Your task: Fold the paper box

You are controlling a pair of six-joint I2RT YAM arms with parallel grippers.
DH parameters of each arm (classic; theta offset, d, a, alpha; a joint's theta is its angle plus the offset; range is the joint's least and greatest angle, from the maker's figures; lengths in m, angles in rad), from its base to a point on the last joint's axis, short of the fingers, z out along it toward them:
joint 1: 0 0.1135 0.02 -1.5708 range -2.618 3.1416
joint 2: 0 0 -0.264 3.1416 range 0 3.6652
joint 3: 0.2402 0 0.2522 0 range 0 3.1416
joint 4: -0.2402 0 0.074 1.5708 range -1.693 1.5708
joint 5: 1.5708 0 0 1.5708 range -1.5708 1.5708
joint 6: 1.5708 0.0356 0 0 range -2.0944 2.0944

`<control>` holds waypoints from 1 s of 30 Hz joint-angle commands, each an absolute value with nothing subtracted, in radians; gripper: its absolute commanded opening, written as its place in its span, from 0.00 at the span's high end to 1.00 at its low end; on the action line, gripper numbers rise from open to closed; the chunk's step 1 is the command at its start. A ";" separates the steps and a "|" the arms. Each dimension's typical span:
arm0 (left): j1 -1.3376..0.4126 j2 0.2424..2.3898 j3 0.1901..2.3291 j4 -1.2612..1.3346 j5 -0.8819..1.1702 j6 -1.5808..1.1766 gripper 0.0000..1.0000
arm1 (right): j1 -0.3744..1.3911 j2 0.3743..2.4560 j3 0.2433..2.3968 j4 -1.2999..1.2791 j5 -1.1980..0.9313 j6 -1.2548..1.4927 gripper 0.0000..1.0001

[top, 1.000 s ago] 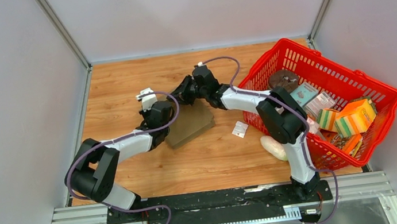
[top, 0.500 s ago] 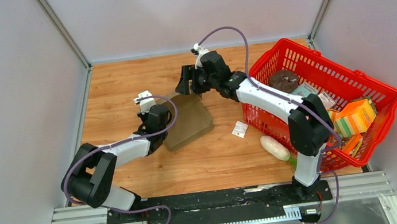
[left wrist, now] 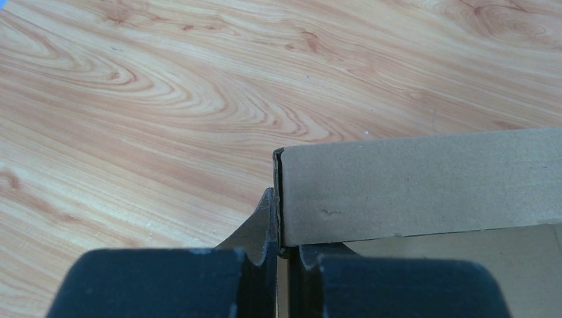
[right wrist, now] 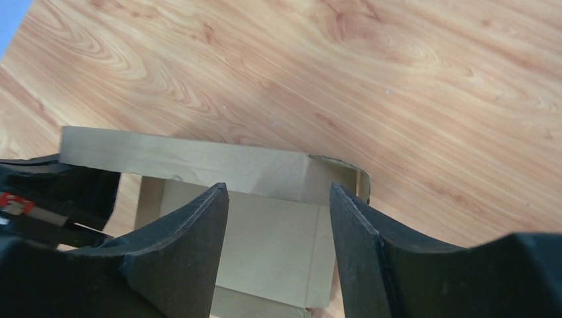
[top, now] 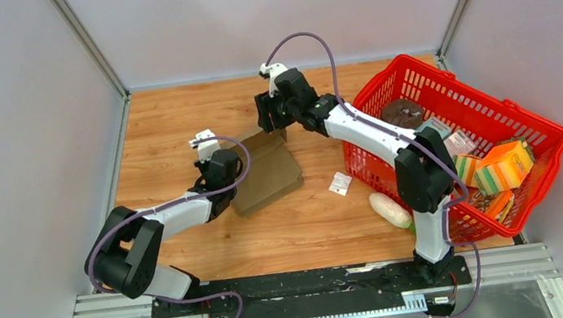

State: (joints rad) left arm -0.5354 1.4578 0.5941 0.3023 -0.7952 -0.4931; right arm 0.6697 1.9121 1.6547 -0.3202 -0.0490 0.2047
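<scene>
1. Here, the plain brown cardboard paper box (top: pixel 270 170) lies on the wooden bench (top: pixel 168 133), left of the red plastic basket (top: pixel 370 106), with one long wall standing upright.
2. The left tool (left wrist: pixel 281 268) is clamped on one end of that raised wall, a finger on each side of the cardboard.
3. The right tool (right wrist: pixel 278 199) hangs over the wall's other end, its jaws apart and holding nothing.
4. A small white packet (top: pixel 340 183) lies between box and basket.

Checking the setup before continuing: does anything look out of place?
The red plastic basket sits skewed past the right edge of the wooden table; a small white packet and a white radish lie outside it.
</scene>
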 commanded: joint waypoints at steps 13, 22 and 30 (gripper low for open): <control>-0.531 1.433 0.614 0.267 -0.799 -0.508 1.00 | 0.620 1.959 1.663 -0.292 -0.133 0.420 0.48; -0.532 1.430 0.615 0.261 -0.799 -0.509 1.00 | 0.615 1.987 1.672 -0.281 -0.182 0.446 0.52; -0.532 1.428 0.615 0.255 -0.799 -0.512 1.00 | 0.607 1.999 1.654 -0.204 -0.299 0.528 0.74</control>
State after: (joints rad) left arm -0.5346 1.4490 0.5945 0.2729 -0.7990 -0.5053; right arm 0.6132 1.9865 1.6535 -0.2970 -0.2169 0.4698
